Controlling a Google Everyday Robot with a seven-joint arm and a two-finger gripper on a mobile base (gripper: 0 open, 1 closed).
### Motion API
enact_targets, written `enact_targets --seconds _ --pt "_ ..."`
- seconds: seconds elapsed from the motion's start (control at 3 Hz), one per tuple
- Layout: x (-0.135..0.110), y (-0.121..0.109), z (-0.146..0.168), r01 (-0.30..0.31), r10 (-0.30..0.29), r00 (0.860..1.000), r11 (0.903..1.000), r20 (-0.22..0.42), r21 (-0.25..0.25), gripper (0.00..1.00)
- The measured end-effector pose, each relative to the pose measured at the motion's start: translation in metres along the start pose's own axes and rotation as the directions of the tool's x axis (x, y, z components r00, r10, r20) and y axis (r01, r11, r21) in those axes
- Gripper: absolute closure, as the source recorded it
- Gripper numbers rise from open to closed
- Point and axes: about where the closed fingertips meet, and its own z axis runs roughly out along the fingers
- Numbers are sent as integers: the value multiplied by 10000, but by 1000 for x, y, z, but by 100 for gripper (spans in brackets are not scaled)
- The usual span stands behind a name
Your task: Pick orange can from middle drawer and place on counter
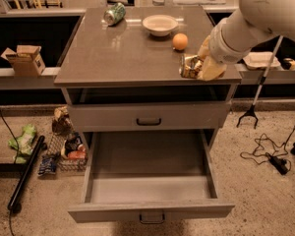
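Jaws clamped on the orange can (190, 66), which pokes out toward 9 o'clock from my wrist, at the desk's (123, 53) 4 o'clock corner. Can't tell if it's touching down. Middle drawer (150, 188) hangs open at 7 o'clock. Next up is lowering, I reckon.

Robot test lab: cables (259, 152) on floor (265, 200), end effector (199, 68) gripping orange can (189, 66) at counter (123, 53) rt edge.

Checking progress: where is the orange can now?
The orange can is in the claw at the front right corner of the counter, just in front of the fruit.
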Motion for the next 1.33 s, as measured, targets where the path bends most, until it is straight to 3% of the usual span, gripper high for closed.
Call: enact_targets --seconds 0.67,1.0,1.33 --pt "4 -71 29 -828 836 9947 9964 600 -163 100" --pt "9 -101 49 -1371 1387 9875 9902 754 -254 100" --pt "16 -111 67 -1805 1836 9808 9822 650 -515 100"
